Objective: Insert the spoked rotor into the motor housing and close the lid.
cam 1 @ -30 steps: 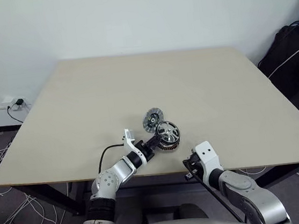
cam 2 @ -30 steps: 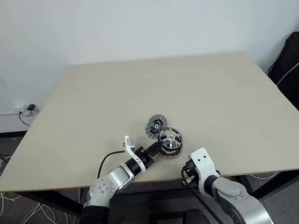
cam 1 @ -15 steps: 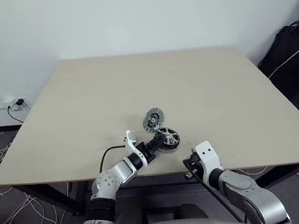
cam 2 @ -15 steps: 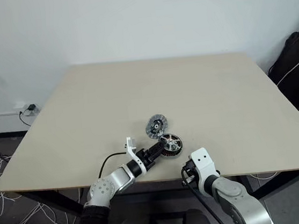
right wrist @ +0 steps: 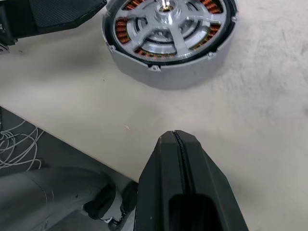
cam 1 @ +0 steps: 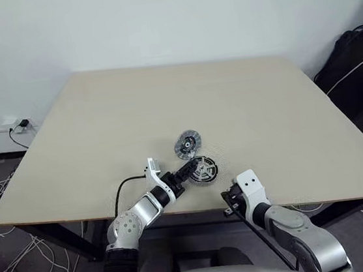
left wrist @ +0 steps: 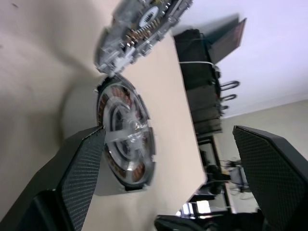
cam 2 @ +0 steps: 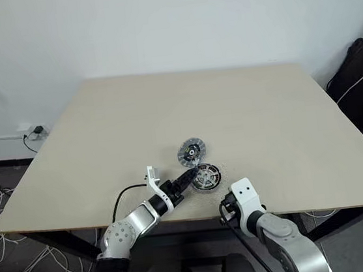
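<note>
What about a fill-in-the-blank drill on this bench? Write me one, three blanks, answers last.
1. The spoked rotor sits inside the ____-wound motor housing.
2. The right pincer has its fingers ____.
3. The left pincer stands ____ next to the housing, gripping nothing.

Missing words: copper; shut; open

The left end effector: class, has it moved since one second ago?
Yes. The left end effector has opened but stayed next to the motor housing.
</note>
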You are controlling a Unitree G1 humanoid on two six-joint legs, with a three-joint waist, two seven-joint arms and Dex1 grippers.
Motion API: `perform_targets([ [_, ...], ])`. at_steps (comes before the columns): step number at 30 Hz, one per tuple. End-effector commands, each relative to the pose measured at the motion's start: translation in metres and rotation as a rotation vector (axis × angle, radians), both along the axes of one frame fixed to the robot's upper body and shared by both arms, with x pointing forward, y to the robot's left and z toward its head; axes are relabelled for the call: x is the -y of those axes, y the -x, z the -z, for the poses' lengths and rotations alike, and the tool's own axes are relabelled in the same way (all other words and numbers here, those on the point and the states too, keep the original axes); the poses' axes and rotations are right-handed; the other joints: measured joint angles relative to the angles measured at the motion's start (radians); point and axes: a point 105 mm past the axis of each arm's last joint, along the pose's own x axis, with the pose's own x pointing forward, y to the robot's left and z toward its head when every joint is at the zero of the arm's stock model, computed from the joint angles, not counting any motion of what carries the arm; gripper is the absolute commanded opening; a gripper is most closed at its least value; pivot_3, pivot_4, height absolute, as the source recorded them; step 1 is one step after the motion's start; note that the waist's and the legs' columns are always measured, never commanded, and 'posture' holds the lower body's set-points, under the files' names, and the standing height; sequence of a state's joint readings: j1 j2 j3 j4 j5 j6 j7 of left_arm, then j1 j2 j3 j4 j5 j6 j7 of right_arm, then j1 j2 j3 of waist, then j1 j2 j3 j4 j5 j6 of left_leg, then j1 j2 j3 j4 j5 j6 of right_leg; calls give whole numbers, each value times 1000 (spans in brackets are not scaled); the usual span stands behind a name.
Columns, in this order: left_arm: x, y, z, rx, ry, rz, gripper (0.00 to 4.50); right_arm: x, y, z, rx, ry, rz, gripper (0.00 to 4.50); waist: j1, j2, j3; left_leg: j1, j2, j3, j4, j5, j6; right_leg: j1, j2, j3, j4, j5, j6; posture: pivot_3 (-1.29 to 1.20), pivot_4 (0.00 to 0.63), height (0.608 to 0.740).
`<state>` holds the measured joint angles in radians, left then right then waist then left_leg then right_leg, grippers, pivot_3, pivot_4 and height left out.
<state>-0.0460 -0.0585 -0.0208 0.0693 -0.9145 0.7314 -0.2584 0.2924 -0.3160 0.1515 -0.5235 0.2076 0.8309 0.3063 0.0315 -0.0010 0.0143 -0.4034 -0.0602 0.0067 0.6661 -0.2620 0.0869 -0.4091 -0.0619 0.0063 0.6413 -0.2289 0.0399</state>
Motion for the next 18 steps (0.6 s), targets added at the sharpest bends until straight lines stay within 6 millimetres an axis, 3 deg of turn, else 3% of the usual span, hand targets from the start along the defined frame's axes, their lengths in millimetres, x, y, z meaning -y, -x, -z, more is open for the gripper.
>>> perform_targets([
  [1,12,-2,-25,114,16,-9,4471,-4,-8,-15,68,-17,-16,0,0,0,0,0,0,0,0,0,0,0,0,0,0,0,0,0,0,740],
  [6,-10,-5,-33,353,-200,-102,4471,-2,-15,-21,113,-11,5,0,-1,1,0,0,0,0,0,0,0,0,0,0,0,0,-1,0,0,740],
  [9,-23,-4,-29,498,-407,-169,4302,1,-31,-33,199,-24,57,0,-3,3,0,0,0,0,-2,0,0,0,-1,0,0,0,-1,0,0,740],
  [12,-24,-1,-26,577,-486,-173,3563,-2,-40,-36,229,-16,50,0,-2,3,1,0,0,1,-2,0,0,0,-1,0,0,-1,-1,0,0,740],
  [15,-29,1,-18,668,-632,-190,2563,-11,-52,-36,256,5,17,0,1,4,1,0,0,1,-2,0,0,0,-1,0,-1,0,-1,0,0,740],
  [18,-25,8,-9,712,-659,-146,1490,-19,-62,-37,279,7,-6,0,2,4,1,0,0,1,-3,0,0,-1,-1,0,-2,0,-1,0,0,740],
])
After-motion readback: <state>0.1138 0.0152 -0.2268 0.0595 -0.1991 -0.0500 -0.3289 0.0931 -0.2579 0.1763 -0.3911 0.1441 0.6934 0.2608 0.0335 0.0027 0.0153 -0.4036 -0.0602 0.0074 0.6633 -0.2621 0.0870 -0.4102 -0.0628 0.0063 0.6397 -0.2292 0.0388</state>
